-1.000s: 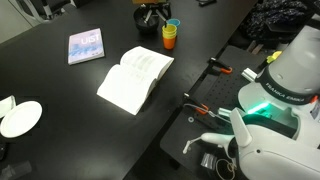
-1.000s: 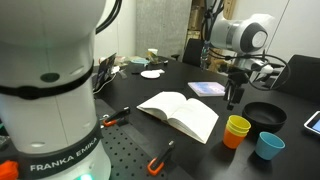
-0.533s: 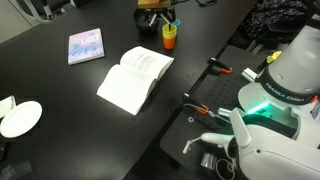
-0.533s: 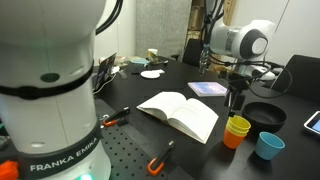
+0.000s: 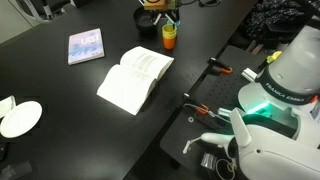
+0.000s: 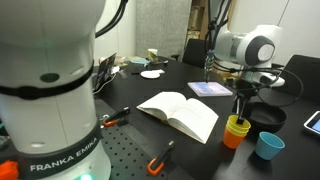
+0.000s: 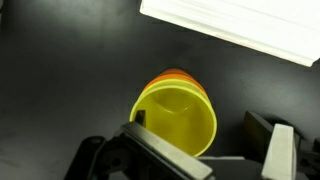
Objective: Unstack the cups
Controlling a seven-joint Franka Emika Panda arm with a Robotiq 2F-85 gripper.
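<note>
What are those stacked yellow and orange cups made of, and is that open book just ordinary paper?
The yellow cup looks like smooth plastic: even bright colour, thin rim, soft sheen. The orange cup around it seems the same. The open book shows matte white pages, likely plain paper.

From my wrist view the yellow cup looks like smooth plastic with a soft sheen inside, and the orange cup under it looks the same. The blue cup reads as plastic too. The table is black and smooth, mostly matt. The open book shows plain matt paper; the small book has a shinier cover. The gripper looks dark and matt. The arm shell is glossy white plastic, and the base plate looks like dark perforated metal.
</note>
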